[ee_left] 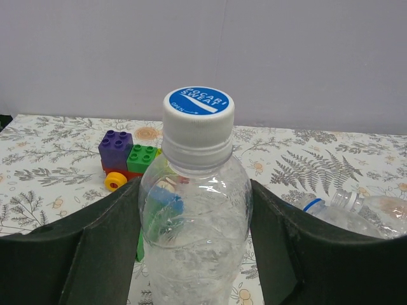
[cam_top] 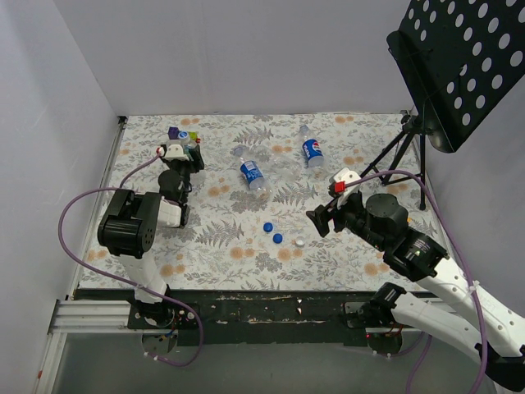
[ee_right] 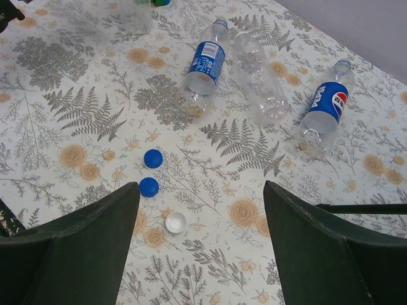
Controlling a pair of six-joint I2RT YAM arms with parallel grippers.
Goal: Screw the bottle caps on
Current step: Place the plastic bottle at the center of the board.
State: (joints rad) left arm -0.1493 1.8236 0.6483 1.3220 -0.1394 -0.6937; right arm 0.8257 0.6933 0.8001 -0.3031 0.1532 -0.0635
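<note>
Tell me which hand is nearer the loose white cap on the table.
Right. The right hand hangs open close by the white cap, slightly to its right. The left hand is far off to the left, gripping a capped bottle.

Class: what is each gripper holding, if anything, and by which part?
The left gripper holds the capped clear bottle by its upper body, just below the neck; the right gripper holds nothing.
</note>
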